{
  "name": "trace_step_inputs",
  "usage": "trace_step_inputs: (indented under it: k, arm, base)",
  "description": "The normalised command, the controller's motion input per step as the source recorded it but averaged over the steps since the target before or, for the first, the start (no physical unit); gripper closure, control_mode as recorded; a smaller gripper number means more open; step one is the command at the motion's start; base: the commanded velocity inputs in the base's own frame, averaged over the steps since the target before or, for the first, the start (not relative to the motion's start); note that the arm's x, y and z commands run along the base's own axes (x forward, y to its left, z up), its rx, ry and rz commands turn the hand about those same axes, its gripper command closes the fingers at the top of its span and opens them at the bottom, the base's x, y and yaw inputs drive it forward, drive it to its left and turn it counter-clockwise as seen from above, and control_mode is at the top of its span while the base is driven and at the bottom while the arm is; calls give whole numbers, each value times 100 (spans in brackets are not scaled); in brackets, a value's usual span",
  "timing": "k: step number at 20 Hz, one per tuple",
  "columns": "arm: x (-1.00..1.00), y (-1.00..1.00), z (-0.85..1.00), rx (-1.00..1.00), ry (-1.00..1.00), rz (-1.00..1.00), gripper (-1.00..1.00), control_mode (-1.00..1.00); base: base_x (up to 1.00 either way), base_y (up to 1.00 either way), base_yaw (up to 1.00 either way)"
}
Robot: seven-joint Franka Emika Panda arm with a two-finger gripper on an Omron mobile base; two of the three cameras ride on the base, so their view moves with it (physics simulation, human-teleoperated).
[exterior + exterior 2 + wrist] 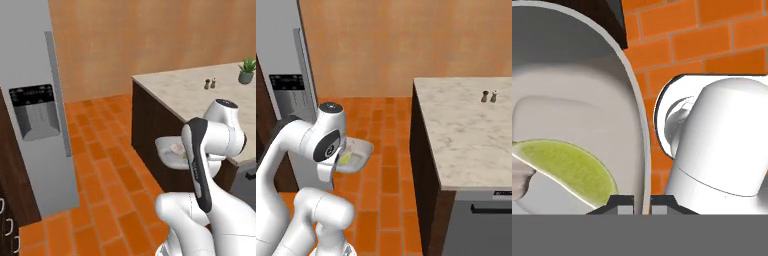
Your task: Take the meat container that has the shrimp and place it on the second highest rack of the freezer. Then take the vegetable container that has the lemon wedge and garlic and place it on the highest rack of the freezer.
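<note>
while the jaws pinch the rim of the vegetable container, lemon wedge inside, it hangs over open brick floor between freezer and kitchen island.

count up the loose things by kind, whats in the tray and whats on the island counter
tray, gripper shut on its rim: 1
lemon wedge in the tray: 1
garlic in the tray: 1
shakers on the island counter: 2
potted plant on the counter: 1
total: 6
</note>
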Motion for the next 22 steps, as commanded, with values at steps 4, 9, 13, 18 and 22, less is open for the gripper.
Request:
trace_step_inputs:
  k: [4,9,13,18,22]
  arm:
    - [0,0,0,0,0,0,100,100]
    - [0,0,0,0,0,0,100,100]
    - [0,0,0,0,0,0,100,100]
    - [0,0,0,0,0,0,100,100]
    - [0,0,0,0,0,0,100,100]
  base:
    - [100,-13,0]
    - [100,-16,0]
    - [100,-26,7]
    - [100,-23,13]
    - [100,-19,22]
